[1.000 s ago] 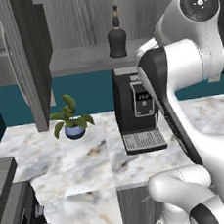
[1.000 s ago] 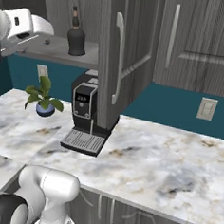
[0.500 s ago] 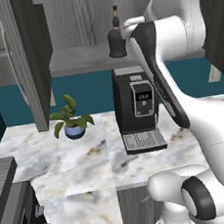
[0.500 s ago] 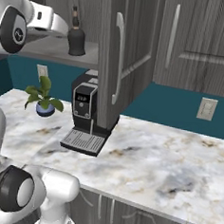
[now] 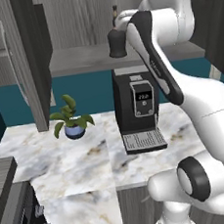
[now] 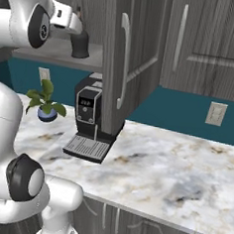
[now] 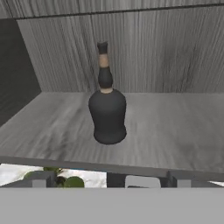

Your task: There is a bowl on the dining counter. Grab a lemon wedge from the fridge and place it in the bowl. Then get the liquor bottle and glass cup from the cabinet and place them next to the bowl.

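My end effector [image 7: 112, 178] is spread wide and holds nothing. It is raised to the open cabinet and points in over the front edge of the shelf [image 7: 175, 131]. The bottle [image 7: 107, 111] stands upright straight ahead of it, a little way back from the shelf's near edge and well short of the back wall. From the left base view the bottle [image 5: 116, 40] sits just left of my wrist, and from the right base view the bottle [image 6: 80, 42] is partly behind my forearm, so I judge I am close but not yet around it.

The step in hand, as I read it, is fetching the bottle from the cabinet. I see no glass on the shelf around the bottle, and I cannot tell where the bowl or lemon wedge are.

Next I need to push forward along the shelf, level with the bottle's wide dark body, until a fingertip passes on each side, then press together on the body rather than the thin neck. After that, lift slightly and draw back clear of the shelf edge.

Below the cabinet, on the counter [image 5: 80, 162], stand a coffee machine [image 5: 136, 112] and, to its left, a plant [image 5: 71, 118].
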